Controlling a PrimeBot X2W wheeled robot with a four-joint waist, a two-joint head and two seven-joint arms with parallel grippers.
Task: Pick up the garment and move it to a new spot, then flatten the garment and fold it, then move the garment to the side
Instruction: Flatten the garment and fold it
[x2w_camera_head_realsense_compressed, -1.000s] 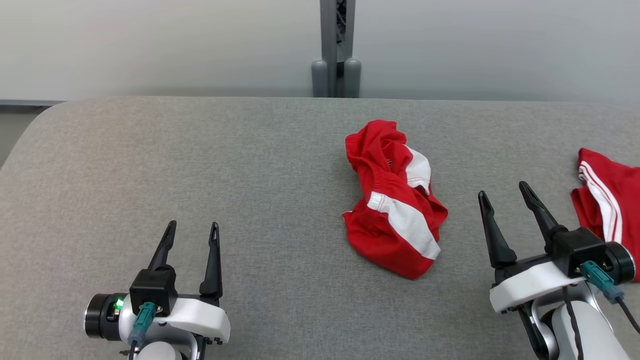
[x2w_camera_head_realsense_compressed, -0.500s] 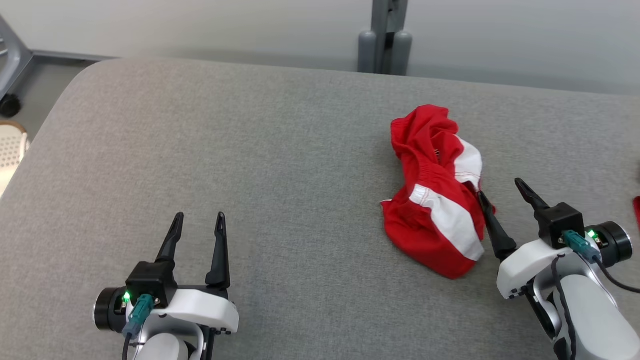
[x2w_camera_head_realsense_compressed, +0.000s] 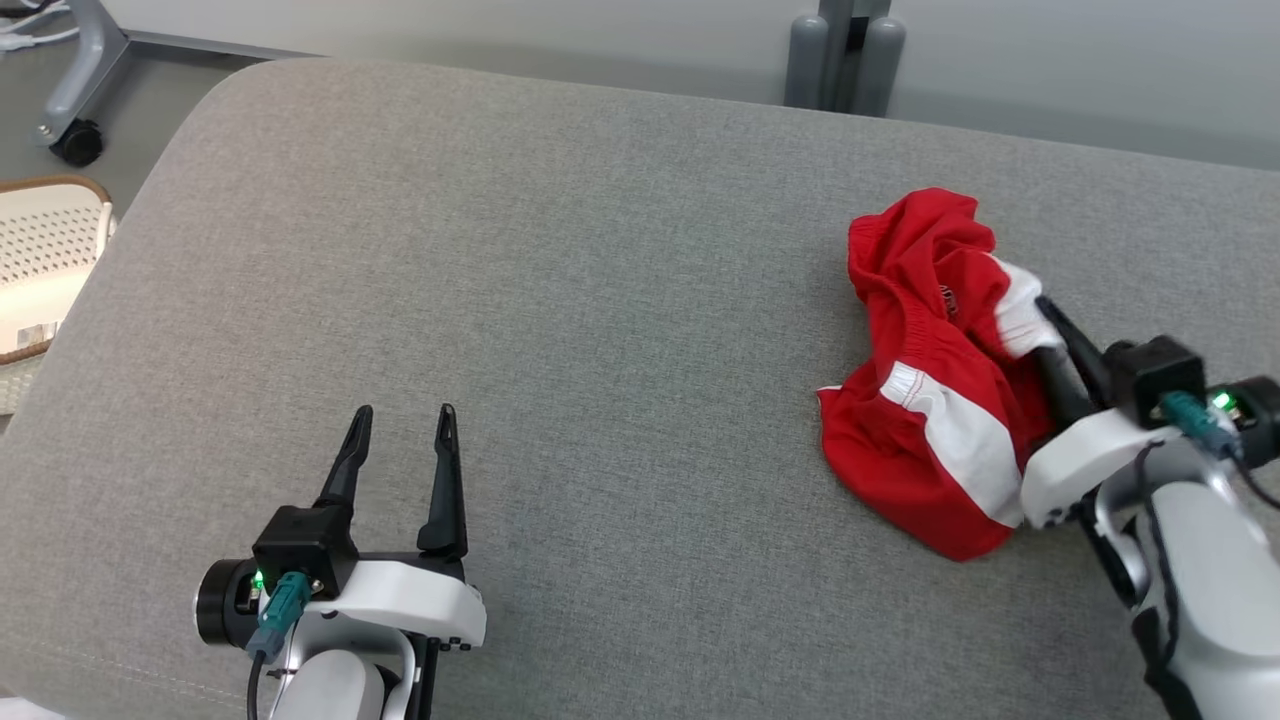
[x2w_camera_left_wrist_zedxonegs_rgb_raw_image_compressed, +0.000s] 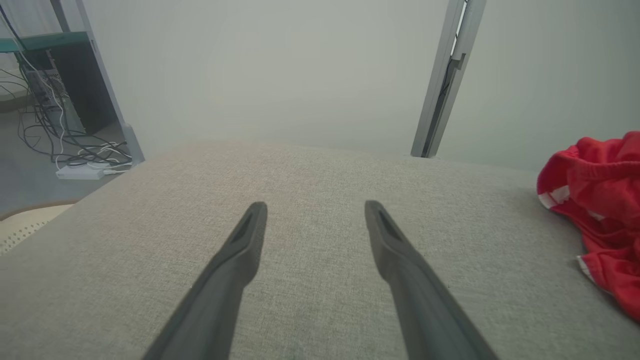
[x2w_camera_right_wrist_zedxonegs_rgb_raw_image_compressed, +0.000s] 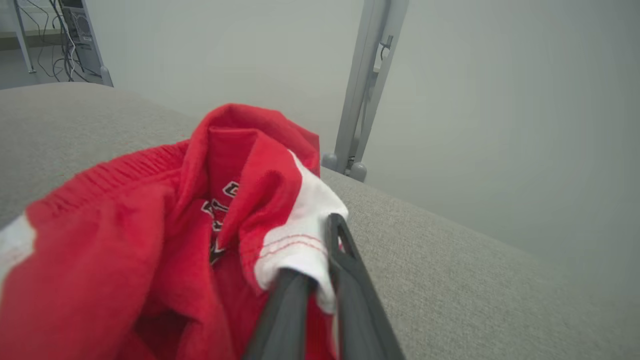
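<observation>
Looks like the right gripper (x2w_camera_right_wrist_zedxonegs_rgb_raw_image_compressed: 315, 250) is clamped on the garment (x2w_camera_head_realsense_compressed: 930, 400), white hem only; left gripper (x2w_camera_head_realsense_compressed: 400, 415) gapes empty. Thin bite could slip mid-lift.

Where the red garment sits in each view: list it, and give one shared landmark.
Head view: red garment at right of centre, on the grey cushion.
Left wrist view: at the right edge.
Right wrist view: lower left and centre.
Shared landmark: grey post behind the cushion.
</observation>
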